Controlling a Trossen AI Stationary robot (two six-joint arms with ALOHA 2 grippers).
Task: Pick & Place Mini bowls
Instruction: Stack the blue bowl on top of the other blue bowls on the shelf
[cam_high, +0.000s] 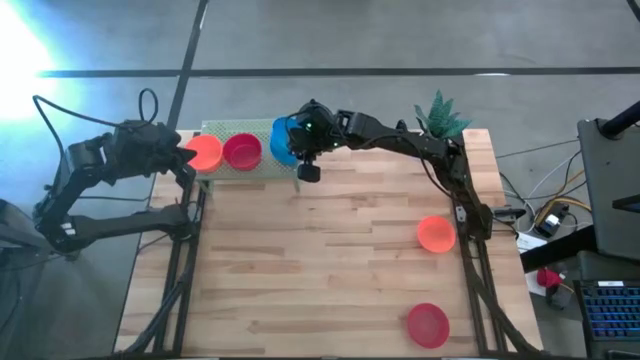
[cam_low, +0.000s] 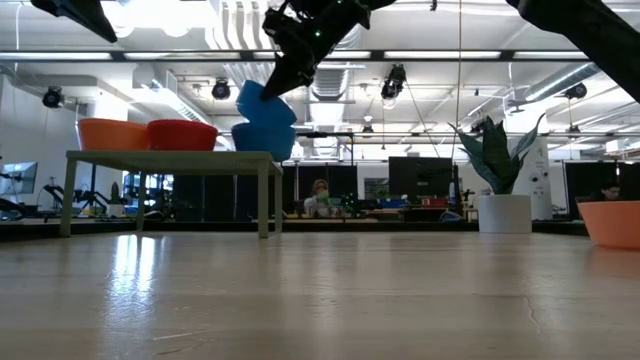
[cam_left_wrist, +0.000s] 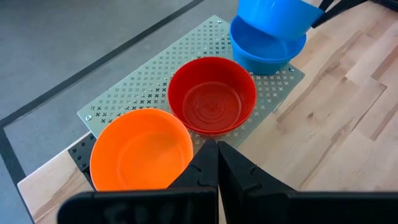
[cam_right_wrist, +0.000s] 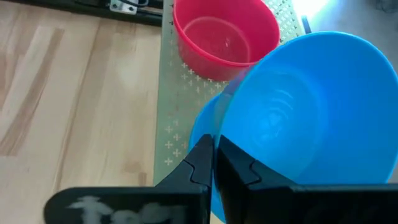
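Near edge of the wooden table (cam_high: 330, 270): a red bowl (cam_high: 428, 325) sits alone toward the right front corner. Further in, an orange bowl (cam_high: 435, 234) rests close to the right arm's base; in the low view it shows at the far right (cam_low: 612, 222).

Far edge: a small perforated platform (cam_high: 262, 166) on legs carries a row of bowls. Left to right in the high view: an orange bowl on the platform (cam_high: 204, 152), a red bowl on the platform (cam_high: 242, 151), then a blue bowl on the platform (cam_low: 264, 140).

Right arm: reaches from its base at the right edge across the far side, elbow bent, wrist over the platform's right end. Right gripper (cam_right_wrist: 213, 163) is clamped on the rim of a tilted blue bowl (cam_right_wrist: 298, 112), held just above the blue bowl on the platform; low view shows it tipped (cam_low: 266, 106), and whether the two touch cannot be told.

Left arm: folded at the table's left edge, wrist pointing at the platform. Left gripper (cam_left_wrist: 217, 163) has its fingers closed together, holding nothing, just beside the orange bowl on the platform.

A potted plant (cam_high: 442, 117) stands at the far right corner.
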